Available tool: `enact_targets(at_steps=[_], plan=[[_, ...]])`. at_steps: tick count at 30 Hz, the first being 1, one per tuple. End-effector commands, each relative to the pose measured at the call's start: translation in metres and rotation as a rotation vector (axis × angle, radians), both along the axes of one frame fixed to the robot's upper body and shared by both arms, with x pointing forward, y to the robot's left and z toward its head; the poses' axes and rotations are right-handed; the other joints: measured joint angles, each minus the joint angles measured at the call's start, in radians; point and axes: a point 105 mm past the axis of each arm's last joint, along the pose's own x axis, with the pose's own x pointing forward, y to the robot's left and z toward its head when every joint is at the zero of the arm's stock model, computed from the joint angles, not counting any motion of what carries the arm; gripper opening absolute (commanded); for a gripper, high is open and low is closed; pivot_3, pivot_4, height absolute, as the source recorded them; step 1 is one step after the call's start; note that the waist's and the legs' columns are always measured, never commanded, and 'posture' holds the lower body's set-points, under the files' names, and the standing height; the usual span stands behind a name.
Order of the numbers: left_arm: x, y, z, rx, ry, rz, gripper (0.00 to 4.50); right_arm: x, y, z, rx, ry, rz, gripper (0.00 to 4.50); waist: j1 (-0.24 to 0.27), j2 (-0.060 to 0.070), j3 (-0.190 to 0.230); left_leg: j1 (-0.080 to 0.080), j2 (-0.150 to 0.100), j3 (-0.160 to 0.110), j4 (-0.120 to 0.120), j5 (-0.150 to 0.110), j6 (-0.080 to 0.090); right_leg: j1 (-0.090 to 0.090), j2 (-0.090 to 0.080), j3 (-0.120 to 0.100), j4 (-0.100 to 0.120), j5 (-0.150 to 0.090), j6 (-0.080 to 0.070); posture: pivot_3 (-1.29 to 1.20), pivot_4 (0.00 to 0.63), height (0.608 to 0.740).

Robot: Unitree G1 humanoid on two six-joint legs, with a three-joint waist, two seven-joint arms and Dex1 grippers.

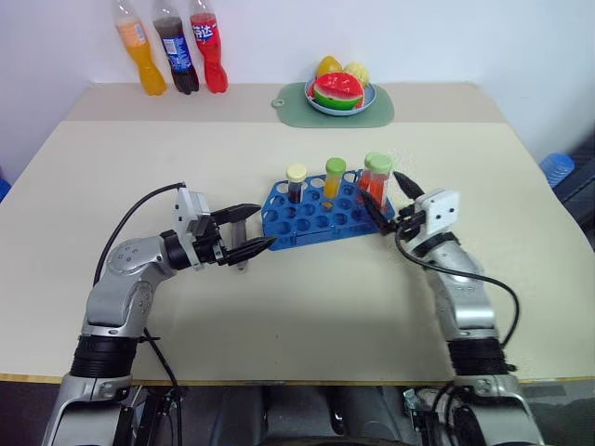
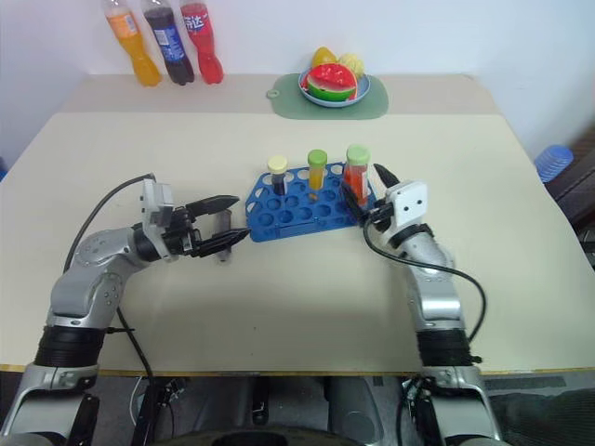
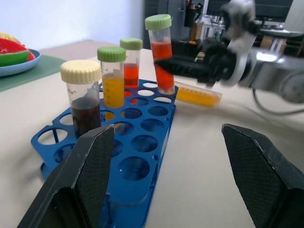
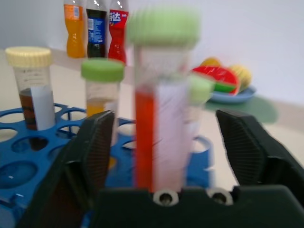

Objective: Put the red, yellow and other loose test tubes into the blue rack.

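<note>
Left eye view, four capped test tubes point(image 1: 333, 178) stood in blue rack point(image 1: 316, 218) on counter point(image 1: 297, 307), one yellow tube point(image 3: 197, 95) laid beside, left claw point(image 1: 246, 232) held level, spread apart, right claw point(image 1: 390, 200) spread around red tube point(image 4: 154, 137).

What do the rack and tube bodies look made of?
Rack: likely moulded plastic, glossy blue, with highlights around its round holes. Tubes: clear plastic or glass, can't tell which; the liquid shows through, under ribbed, probably plastic caps.

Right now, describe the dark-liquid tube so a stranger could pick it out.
Find the blue rack mid-table. The dark-liquid tube stands upright in its second row from the back, at the end nearest the left gripper. Alone among the rack's tubes, it has a cream cap rather than green.
</note>
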Motion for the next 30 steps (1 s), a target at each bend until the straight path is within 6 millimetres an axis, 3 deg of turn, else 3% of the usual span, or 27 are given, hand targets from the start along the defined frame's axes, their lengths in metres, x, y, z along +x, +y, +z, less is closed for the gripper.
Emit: enact_targets(at_steps=[1, 4, 11, 25, 30], plan=[[-0.002, -0.005, 0.009, -0.017, -0.038, -0.025, 3.73, -0.018, -0.005, 0.034, -0.014, -0.051, 0.054, 3.76, -0.001, 0.0, 0.0, 0.0, 0.0, 0.0, 0.0, 0.0, 0.0, 0.0, 0.0, 0.0, 0.0, 0.0, 0.0, 0.0, 0.15, 0.74], [-0.002, -0.008, 0.007, -0.022, -0.036, -0.033, 3.73, -0.024, -0.012, 0.037, -0.024, 0.017, 0.076, 3.76, -0.003, 0.0, 0.0, 0.001, 0.0, 0.0, 0.0, 0.0, 0.0, 0.0, 0.001, 0.0, 0.0, 0.0, 0.0, 0.0, 0.15, 0.74], [-0.002, -0.012, 0.007, -0.032, -0.035, -0.042, 3.73, -0.03, -0.001, 0.034, -0.001, 0.212, 0.155, 3.76, -0.001, -0.001, 0.0, 0.0, 0.0, 0.0, 0.0, 0.0, 0.0, 0.0, 0.001, 0.0, 0.0, -0.001, -0.002, 0.0, 0.15, 0.74], [-0.01, -0.004, 0.003, -0.035, -0.032, 0.005, 3.73, 0.004, 0.011, 0.036, 0.004, 0.279, 0.19, 3.76, -0.001, -0.001, 0.0, 0.0, 0.0, 0.0, -0.001, 0.0, 0.0, -0.001, 0.001, 0.0, -0.001, -0.001, -0.001, 0.0, 0.15, 0.74], [-0.013, -0.003, 0.003, -0.034, -0.03, 0.018, 3.73, 0.016, 0.006, 0.037, 0.013, 0.253, 0.122, 3.76, -0.001, -0.001, 0.0, 0.0, 0.0, 0.0, -0.001, 0.0, 0.0, -0.001, 0.001, 0.0, -0.001, -0.001, -0.001, 0.0, 0.15, 0.74]])
